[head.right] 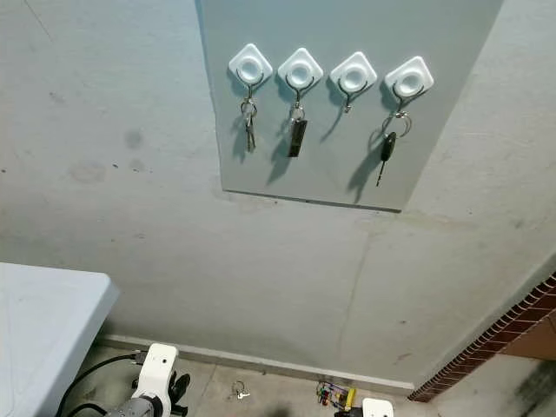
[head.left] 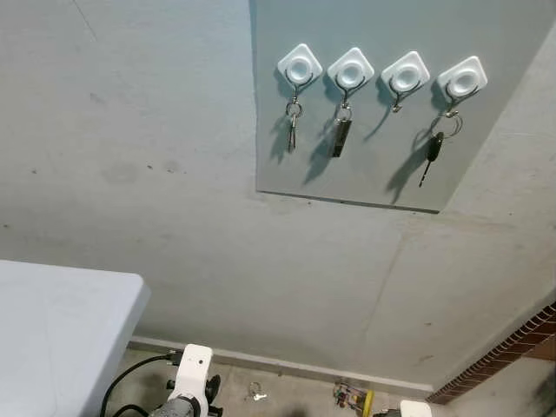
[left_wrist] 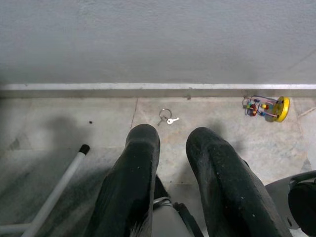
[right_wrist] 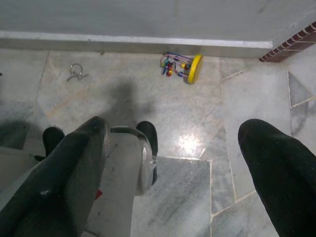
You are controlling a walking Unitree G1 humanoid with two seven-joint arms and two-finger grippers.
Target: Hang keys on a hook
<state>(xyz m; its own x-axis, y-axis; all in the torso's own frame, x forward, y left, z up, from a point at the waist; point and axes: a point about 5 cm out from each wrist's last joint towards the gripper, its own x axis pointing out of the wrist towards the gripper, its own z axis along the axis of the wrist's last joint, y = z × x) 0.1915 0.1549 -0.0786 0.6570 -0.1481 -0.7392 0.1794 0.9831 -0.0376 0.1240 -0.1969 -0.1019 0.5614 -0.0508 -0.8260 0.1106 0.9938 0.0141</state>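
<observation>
Your left gripper is hanging low with its fingers a little apart, gripping nothing. Your right gripper is hanging with its fingers spread wide, also empty. The keys are lying on the floor at 12 o'clock from your left fingertips, just short of the skirting board, with open tiles around them. A toy is sitting near them. Up on the wall, the panel is carrying four hooks; the third hook is hanging bare. A table edge is crowding your 9 o'clock side.

white hooks on a grey panel, black-headed key, yellow-ended toy, red brick edging.
</observation>
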